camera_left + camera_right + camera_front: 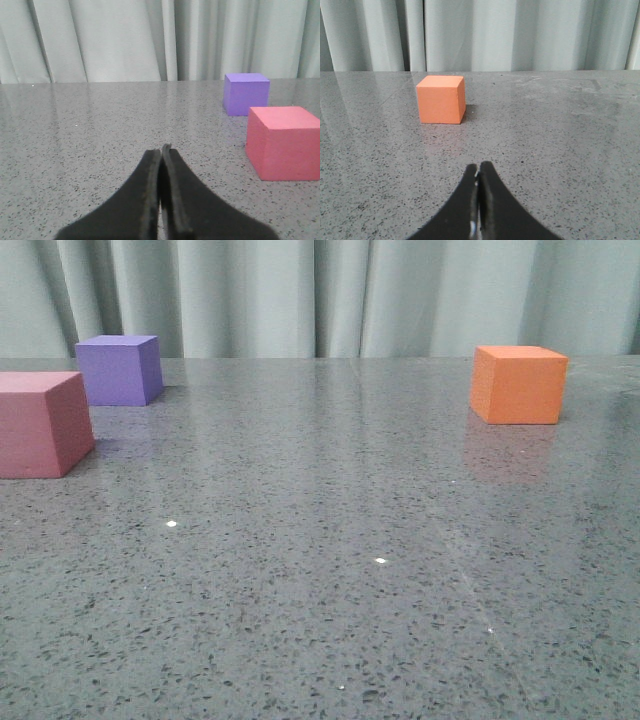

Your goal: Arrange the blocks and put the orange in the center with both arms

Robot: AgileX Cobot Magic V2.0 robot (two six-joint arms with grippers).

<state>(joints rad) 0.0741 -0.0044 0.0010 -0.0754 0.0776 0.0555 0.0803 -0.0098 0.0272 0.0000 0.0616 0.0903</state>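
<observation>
In the front view the orange cube (519, 384) stands at the far right. The purple cube (120, 369) stands at the far left, and the pinkish-red cube (40, 423) sits nearer, at the left edge. No gripper shows in the front view. My left gripper (161, 150) is shut and empty, low over the table; the pinkish-red cube (285, 142) and the purple cube (246, 93) lie ahead of it to one side. My right gripper (479, 167) is shut and empty; the orange cube (441, 99) stands ahead of it, well apart.
The blocks rest on a speckled grey stone tabletop (330, 570). A pale grey-green curtain (320, 295) hangs behind the table's far edge.
</observation>
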